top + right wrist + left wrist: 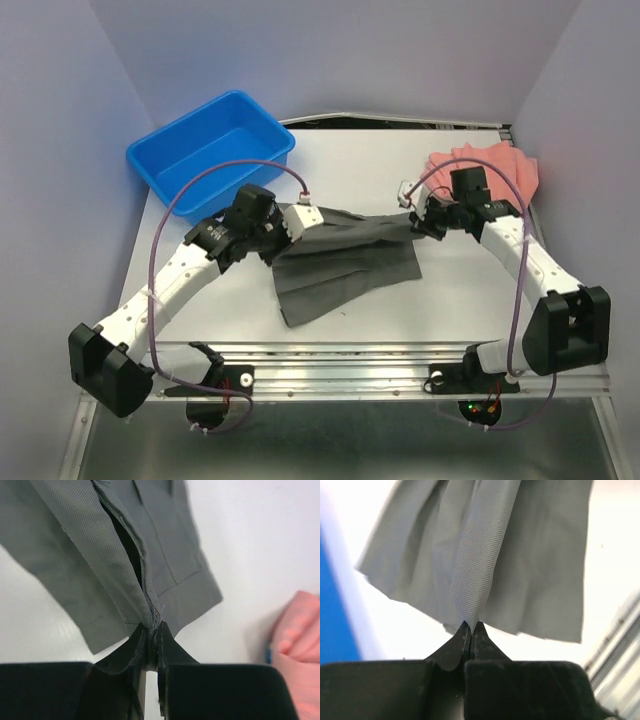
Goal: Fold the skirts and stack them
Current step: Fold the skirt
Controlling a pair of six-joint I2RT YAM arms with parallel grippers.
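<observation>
Jaws on both arms are pressed together, each pinching cloth. The left gripper [470,625] nips a single pleat ridge. The right gripper [151,626] nips the edge at the zip seam.

Table [480,290]: white, carrying all items.

Grey skirt [345,262]: it spans the gap between the two grippers. One edge is drawn fairly straight from one pinch to the other, and the rest falls away on both the near and far sides of the jaws, spreading into a skewed, wider hem. How much of that lower part rests on the table cannot be told.

Step in hand, as judged: squaring the grey skirt for its first fold. To do it well, both pinches should be kept at equal height and tension so the held edge does not sag. The free hem should be laid flat first, then the held edge carried over it. The left pinch takes only one pleat, so slip there is the main risk. Slow, matched travel is advised.

Tub [215,140]: blue, open-topped, beyond and outboard of the left gripper, well apart from the cloth. No item shows inside it from above.

Pink skirt [500,165]: bunched just beyond the right gripper, on its outboard side, apart from the grey skirt. It is not folded, and stacking is not begun.
</observation>
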